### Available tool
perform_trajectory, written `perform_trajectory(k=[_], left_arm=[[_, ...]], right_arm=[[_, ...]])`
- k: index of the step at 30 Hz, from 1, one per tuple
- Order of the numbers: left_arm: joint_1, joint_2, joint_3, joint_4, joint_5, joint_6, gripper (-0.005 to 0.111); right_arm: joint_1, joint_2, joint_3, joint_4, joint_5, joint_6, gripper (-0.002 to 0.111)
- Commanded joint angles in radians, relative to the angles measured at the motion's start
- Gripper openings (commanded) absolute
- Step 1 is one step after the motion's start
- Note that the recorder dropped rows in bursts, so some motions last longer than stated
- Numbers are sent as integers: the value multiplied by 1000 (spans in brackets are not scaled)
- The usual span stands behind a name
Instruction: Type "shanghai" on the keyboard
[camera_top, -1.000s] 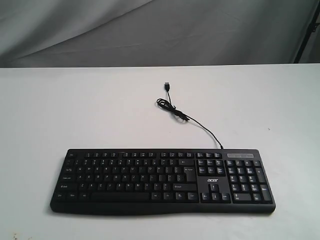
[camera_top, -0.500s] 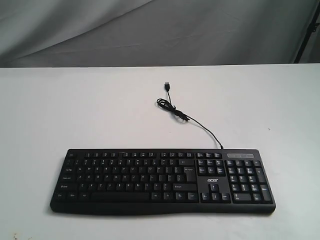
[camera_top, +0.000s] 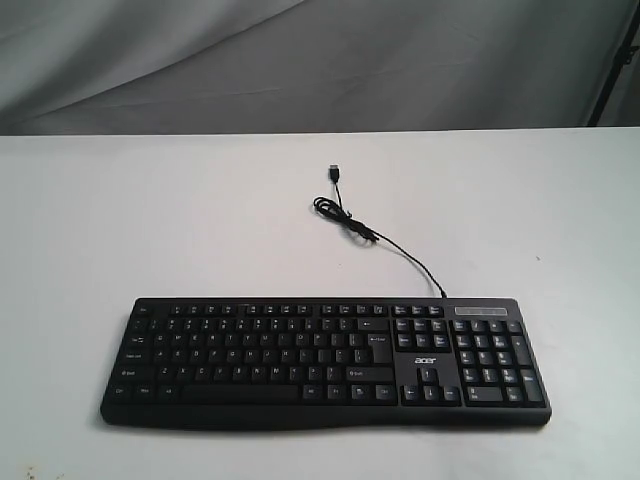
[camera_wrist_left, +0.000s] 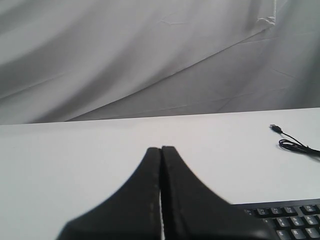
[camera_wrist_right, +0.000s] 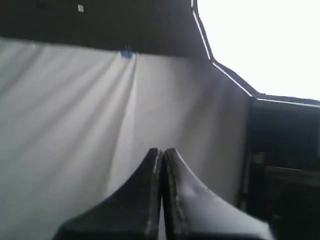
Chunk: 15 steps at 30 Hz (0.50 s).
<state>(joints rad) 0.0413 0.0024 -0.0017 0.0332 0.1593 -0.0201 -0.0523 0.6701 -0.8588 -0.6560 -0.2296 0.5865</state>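
The black keyboard (camera_top: 325, 362) with white legends and a white acer logo lies flat near the front edge of the white table (camera_top: 150, 220). Its thin USB cable (camera_top: 385, 243) loops toward the back and ends in a loose plug (camera_top: 334, 173). Neither arm shows in the exterior view. In the left wrist view my left gripper (camera_wrist_left: 161, 149) is shut and empty, held above the table with a corner of the keyboard (camera_wrist_left: 290, 220) beside it. My right gripper (camera_wrist_right: 161, 151) is shut too, holding nothing, and faces the grey backdrop; no keyboard shows there.
A grey cloth backdrop (camera_top: 320, 60) hangs behind the table. A dark stand leg (camera_top: 612, 70) rises at the back right. The right wrist view shows a dark frame (camera_wrist_right: 280, 170) and a bright window area.
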Motion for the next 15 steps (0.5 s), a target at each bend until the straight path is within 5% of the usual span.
perform_trajectory(k=[1, 4, 6, 12, 15], left_arm=[[-6, -2, 2, 0, -6, -3, 0], [-6, -2, 2, 0, -6, -3, 0], [-6, -2, 2, 0, -6, -3, 0], [-6, -2, 2, 0, -6, -3, 0], [-6, -2, 2, 0, -6, -3, 0]], right_arm=[[-7, 267, -270, -345, 383, -10, 0], [-7, 431, -421, -232, 701, -62, 0], [-7, 551, -504, 65, 853, -307, 0], [55, 911, -630, 1386, 1340, -1477, 0], [206, 1000, -630, 1401, 1272, -1495, 0]])
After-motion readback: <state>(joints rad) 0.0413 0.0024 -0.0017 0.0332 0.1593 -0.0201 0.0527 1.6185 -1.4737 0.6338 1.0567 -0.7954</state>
